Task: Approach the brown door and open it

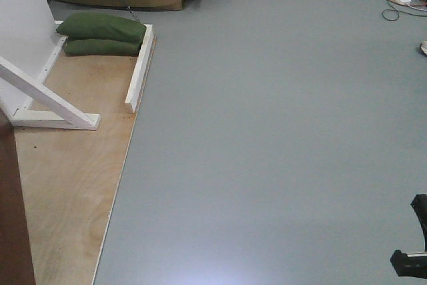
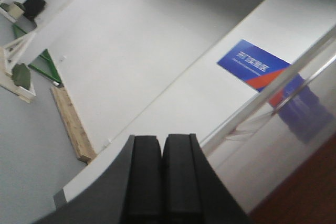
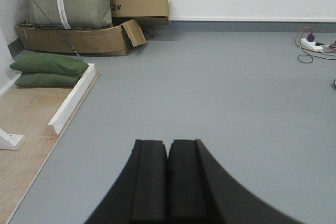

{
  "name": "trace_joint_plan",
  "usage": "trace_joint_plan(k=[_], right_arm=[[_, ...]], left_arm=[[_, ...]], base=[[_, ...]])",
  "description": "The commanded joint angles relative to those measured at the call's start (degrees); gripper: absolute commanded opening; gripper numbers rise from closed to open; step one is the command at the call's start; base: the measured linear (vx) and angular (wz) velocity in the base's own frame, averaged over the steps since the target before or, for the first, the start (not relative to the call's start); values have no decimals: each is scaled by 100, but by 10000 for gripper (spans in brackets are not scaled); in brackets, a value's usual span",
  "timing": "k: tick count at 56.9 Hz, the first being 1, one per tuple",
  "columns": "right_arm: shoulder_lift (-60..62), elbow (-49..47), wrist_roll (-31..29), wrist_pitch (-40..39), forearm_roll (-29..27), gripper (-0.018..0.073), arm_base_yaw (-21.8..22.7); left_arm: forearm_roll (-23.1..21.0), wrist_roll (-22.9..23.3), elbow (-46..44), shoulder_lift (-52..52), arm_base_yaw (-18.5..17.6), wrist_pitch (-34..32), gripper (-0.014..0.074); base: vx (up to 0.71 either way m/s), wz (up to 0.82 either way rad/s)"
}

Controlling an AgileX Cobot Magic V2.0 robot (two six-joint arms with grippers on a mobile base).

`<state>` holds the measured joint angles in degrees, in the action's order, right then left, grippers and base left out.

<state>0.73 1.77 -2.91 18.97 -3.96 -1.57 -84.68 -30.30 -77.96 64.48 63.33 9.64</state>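
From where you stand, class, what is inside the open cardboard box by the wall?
A big olive sack fills the box and rises well above its rim. The box walls hide the sack's base and anything lying under or beside it.

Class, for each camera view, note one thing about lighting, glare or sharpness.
Front view: a pale glare patch on the grey floor at bottom centre. Left wrist view: tilted, the white wall washed out, lettering on the blue sign blurred. Right wrist view: even light, the closed fingers soft-edged up close.
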Motion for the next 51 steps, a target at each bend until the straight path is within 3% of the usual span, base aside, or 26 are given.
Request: trace_joint_plan(k=[1,13,27,39,51], right_arm=[[57,31,-37,-447,20,0,15],[57,31,-37,-434,20,0,15],[57,31,-37,-446,20,0,15],[57,31,-37,-446,20,0,15],[57,31,-37,-446,20,0,15]], left_arm=[[-47,18,-209,-360,-92,343,-6],[-47,0,-209,-787,-93,-593,-6],[-47,11,-209,-310,-93,-964,-6],[-37,18,-209,283,-397,239,-6],[-20,18,-209,424,-1123,458,-6]], base=[[0,0],[0,0],[0,0],[0,0],[0,0]])
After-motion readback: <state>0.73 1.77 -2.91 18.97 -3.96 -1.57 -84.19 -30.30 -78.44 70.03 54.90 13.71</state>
